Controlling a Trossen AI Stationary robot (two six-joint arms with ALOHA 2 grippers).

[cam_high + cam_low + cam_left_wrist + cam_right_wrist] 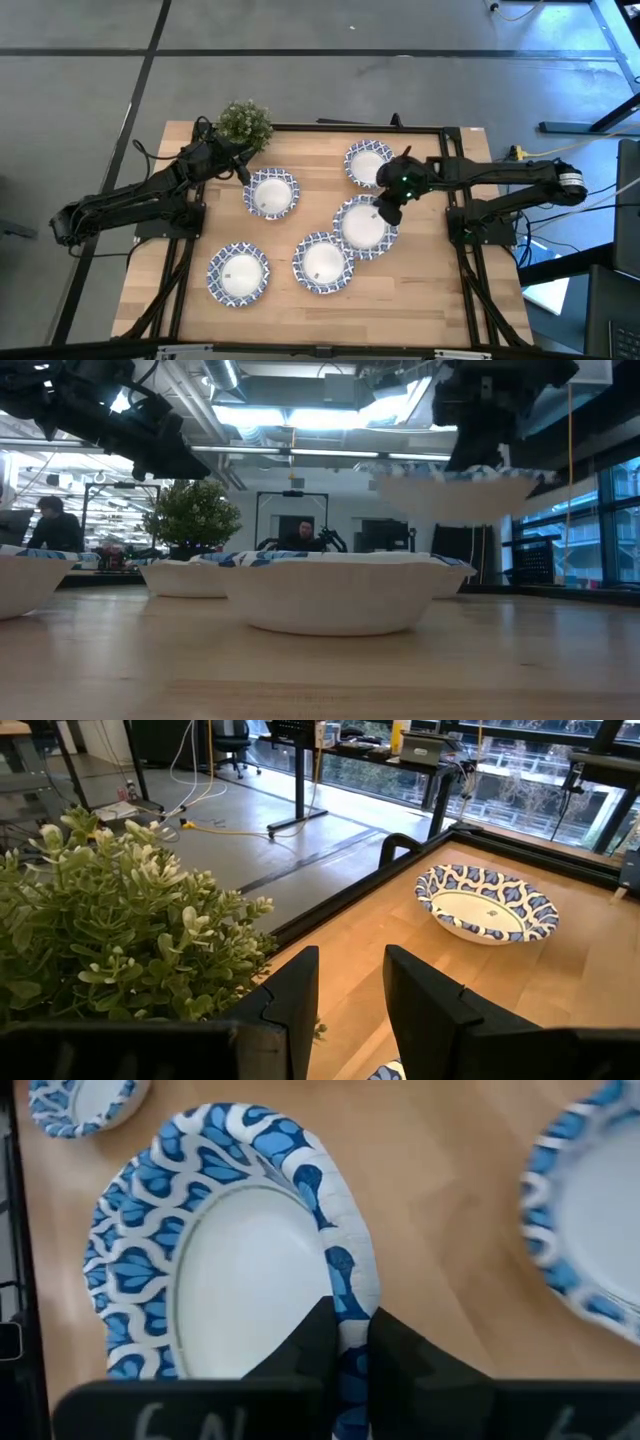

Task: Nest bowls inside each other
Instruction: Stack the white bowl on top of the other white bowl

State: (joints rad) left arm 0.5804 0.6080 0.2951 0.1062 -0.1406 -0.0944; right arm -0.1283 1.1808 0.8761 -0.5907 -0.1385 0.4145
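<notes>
While left fingers [345, 1010] gape, right fingers [348, 1348] pinch a level, upward-facing bowl [225, 1260] aloft by its rim.

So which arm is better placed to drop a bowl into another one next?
The right. Its gripper is already pinching the rim of a bowl lifted off the table, with another bowl just beside and below it. The left gripper hangs open and empty near the plant.

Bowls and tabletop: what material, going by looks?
Held bowl: probably paper or thin pulp, matte; its rim buckles where the right gripper pinches it. Tabletop: light wood or wood laminate, satin, with visible plank seams and grain.
</notes>
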